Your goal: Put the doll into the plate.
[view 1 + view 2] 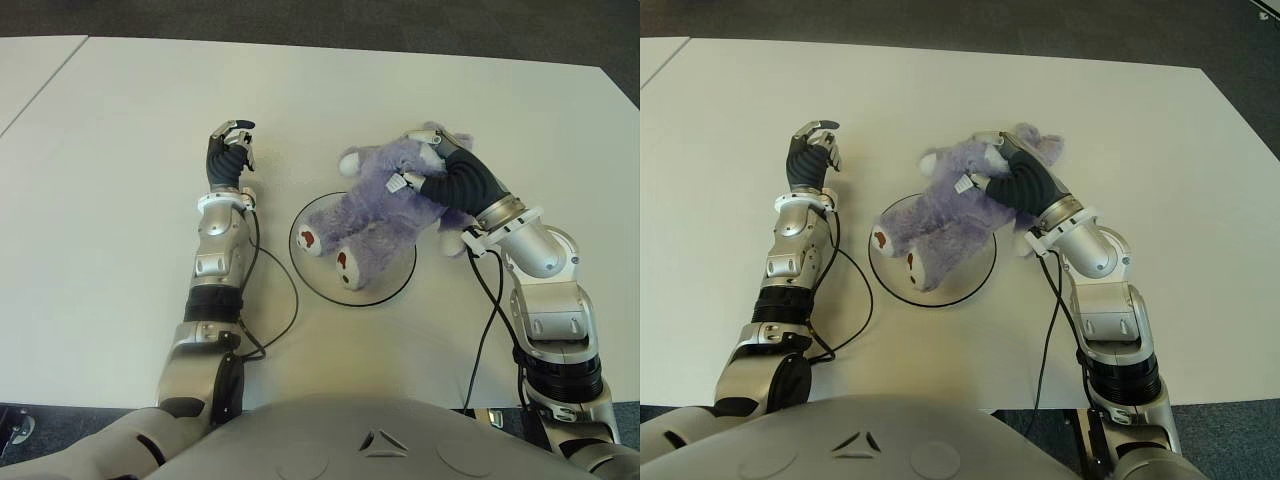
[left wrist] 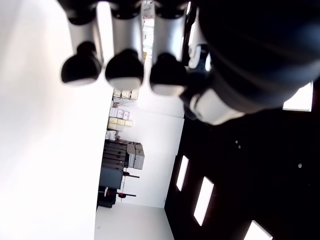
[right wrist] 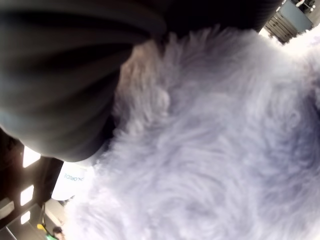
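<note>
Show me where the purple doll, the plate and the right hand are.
doll point(image 1: 375, 205), left eye view, on its belly.
plate point(image 1: 392, 291), left eye view, on its dark rim.
right hand point(image 1: 445, 180), left eye view, on its back.

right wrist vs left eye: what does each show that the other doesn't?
Only the right wrist view: the doll's fur pressed close against the dark right hand, with room background behind. Only the left eye view: the plate under the doll's feet, the white table, and the left hand, empty, left of the plate. Both: right hand shut on the doll.
</note>
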`<state>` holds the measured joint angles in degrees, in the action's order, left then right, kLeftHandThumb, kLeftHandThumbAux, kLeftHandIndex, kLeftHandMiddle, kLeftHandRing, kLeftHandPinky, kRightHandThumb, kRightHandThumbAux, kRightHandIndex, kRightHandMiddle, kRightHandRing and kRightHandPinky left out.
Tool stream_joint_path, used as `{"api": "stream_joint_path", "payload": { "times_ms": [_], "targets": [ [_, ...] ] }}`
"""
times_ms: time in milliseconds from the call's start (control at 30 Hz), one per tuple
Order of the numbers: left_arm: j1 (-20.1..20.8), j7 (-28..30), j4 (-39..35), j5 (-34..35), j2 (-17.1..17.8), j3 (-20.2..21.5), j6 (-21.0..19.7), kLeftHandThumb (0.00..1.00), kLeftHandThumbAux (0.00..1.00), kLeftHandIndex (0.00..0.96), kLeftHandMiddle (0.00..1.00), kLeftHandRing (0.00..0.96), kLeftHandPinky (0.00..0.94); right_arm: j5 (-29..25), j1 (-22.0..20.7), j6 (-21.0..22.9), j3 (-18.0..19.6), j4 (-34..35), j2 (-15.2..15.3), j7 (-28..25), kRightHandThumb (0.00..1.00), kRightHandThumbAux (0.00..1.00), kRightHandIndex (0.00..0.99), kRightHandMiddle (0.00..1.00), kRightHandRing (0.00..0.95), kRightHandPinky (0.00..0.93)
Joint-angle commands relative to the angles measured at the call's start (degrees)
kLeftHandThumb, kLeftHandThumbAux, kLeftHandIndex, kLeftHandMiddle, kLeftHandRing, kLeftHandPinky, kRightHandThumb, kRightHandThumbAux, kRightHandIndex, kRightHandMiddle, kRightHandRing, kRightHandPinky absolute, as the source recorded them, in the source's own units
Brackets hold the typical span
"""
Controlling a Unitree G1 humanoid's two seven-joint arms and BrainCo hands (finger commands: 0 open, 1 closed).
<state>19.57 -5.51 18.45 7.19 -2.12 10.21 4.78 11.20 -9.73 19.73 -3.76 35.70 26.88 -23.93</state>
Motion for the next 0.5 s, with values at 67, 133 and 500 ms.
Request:
{"api": "stream_joint_path", "payload": {
  "times_ms": [67,133,500],
  "targets": [
    [0.1,-0.5,1.1,-0.2,-0.2,-0.1,-0.3,0.708,0.705,0.442,0.868,0.865,0.82,-1.1,-2.6,1.9,0.5,0.4,-0.4,-0.3,0.748,0.707,0.441,0.883,0.88,0.868],
    [0.1,-0.6,1.0,-0.2,-0.2,-0.1,-0.3,0.708,0.705,0.442,0.868,0.865,0.818,-1.3,-3.3,2.2,0.5,0.4,-0.4,-0.4,0.749,0.707,0.441,0.883,0.88,0.867],
    [0.3,-1.5,1.2,-0.9,-0.5,-0.3,-0.8,0.708,0.705,0.442,0.866,0.864,0.829,0.0,-10.1,5.1,-1.0,-0.1,0.5,-1.3,0.749,0.707,0.441,0.892,0.887,0.886]
  ]
}}
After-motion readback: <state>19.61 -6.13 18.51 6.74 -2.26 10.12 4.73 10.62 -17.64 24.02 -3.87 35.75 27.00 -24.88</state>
